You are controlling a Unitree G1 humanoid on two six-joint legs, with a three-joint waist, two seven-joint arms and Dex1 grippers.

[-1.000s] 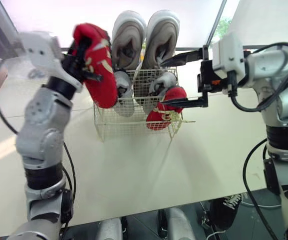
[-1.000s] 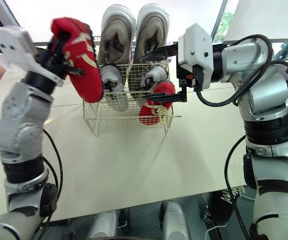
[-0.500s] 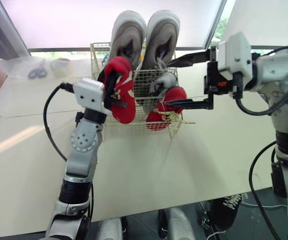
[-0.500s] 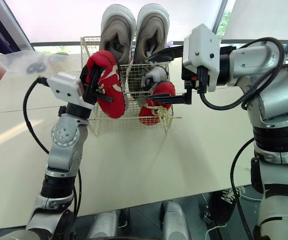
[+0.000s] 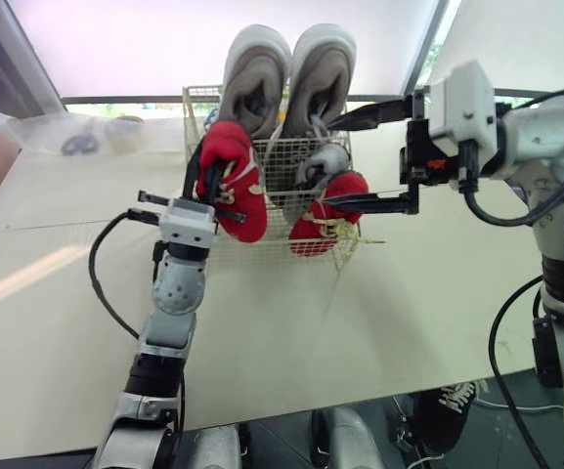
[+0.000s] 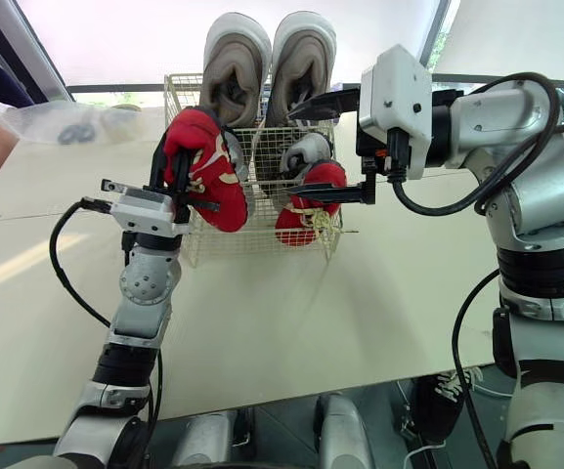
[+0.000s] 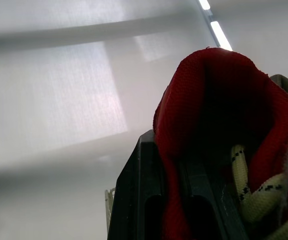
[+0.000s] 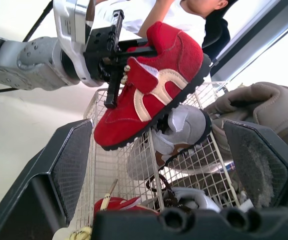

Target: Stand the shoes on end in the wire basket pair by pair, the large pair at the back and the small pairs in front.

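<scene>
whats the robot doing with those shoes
The robot is packing shoes into a white wire basket. Its left pincer grips a small red suede shoe over the basket's front left, not yet set down. The matching red shoe stands front right, a large grey pair at the back. The right pincer hangs open by the basket's right side.

The left gripper [image 5: 213, 188], clamped on the red shoe [image 5: 238, 191], has travelled from a raised position left of the wire basket [image 5: 274, 176] inward to the basket's front left corner. The shoe now hangs toe-down there, in front of the small grey shoe [image 8: 181, 127]. The left forearm has swung in from the outboard side to directly below the shoe.
</scene>
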